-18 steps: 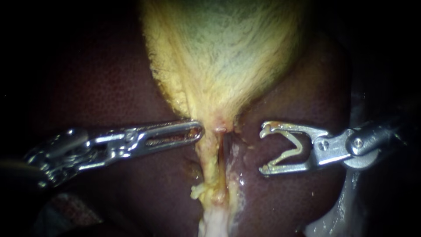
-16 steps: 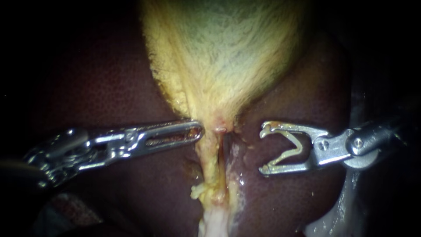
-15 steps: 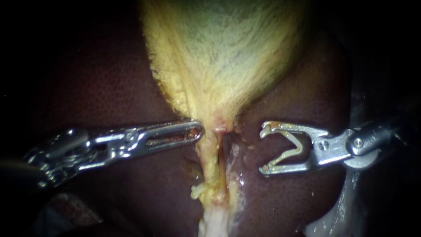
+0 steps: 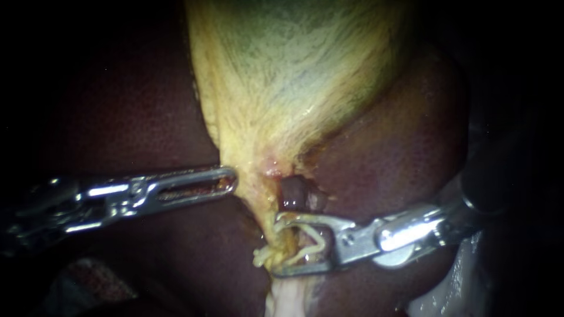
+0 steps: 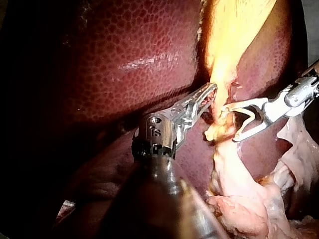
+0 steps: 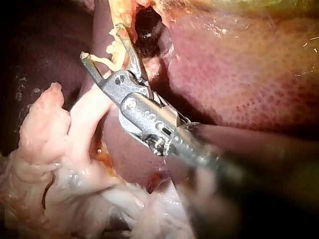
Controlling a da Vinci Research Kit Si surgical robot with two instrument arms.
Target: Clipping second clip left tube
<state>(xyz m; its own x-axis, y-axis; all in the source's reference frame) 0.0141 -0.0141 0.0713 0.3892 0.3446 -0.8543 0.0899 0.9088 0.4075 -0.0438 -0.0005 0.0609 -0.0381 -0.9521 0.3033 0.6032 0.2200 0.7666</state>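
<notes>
Right instrument (image 4: 276, 246): jaws stand wide apart with a pale open clip (image 4: 308, 238) seated between them, touching both. Clip not squeezed yet.

The jaws come in crosswise from the right and straddle the left tube (image 4: 264, 214), the yellow strand beside the dark window (image 4: 291, 194). The tube lies inside the open clip, near the jaw tips. The right wrist view agrees, with one jaw on each side of the strand.

The tube's long axis runs from the gallbladder (image 4: 282, 70) neck down towards the pale tissue, roughly square to the jaws. I can't make out any other clip on it.

Left instrument (image 4: 232, 178): jaws lie together, tip against the yellow edge at the neck, just above and left of the clip site. Can't see whether it pinches tissue. The right instrument is far nearer the tube.

Liver (image 4: 399, 152) lies dark behind everything.

Judgement: closing should work if the tips reach past the tube's far side, which is hard to confirm here.
</notes>
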